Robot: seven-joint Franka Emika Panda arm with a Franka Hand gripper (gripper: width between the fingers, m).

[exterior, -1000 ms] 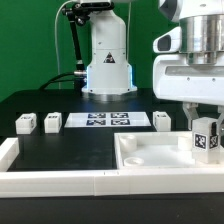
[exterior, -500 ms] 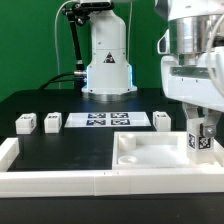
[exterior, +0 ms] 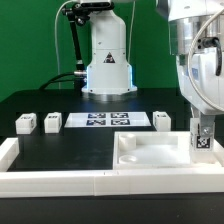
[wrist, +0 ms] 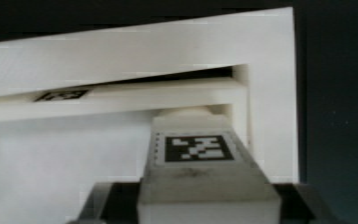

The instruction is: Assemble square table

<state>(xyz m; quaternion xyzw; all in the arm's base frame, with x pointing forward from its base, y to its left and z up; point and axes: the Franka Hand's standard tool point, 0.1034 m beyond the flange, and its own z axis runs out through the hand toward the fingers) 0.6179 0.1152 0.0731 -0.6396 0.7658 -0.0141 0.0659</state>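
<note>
The white square tabletop (exterior: 150, 152) lies tray side up at the front on the exterior view's right, and in the wrist view its pale rim (wrist: 140, 60) fills the far part. My gripper (exterior: 203, 128) is shut on a white tagged leg (exterior: 203, 141), held upright over the tabletop's corner on the exterior view's right. Whether the leg touches the tabletop I cannot tell. In the wrist view the leg (wrist: 197, 150) sits between the dark fingers (wrist: 115, 204) of the gripper (wrist: 197, 205). Three more legs (exterior: 26, 123) (exterior: 51, 122) (exterior: 162, 120) lie on the black table.
The marker board (exterior: 105, 121) lies flat between the loose legs. Long white bars (exterior: 50, 182) run along the front edge and turn up at the exterior view's left. The robot's base (exterior: 108, 62) stands at the back.
The wrist has turned, so the leg's tag now faces the exterior camera more squarely. The leg has shifted slightly over the tabletop's corner. The grip has not changed.
</note>
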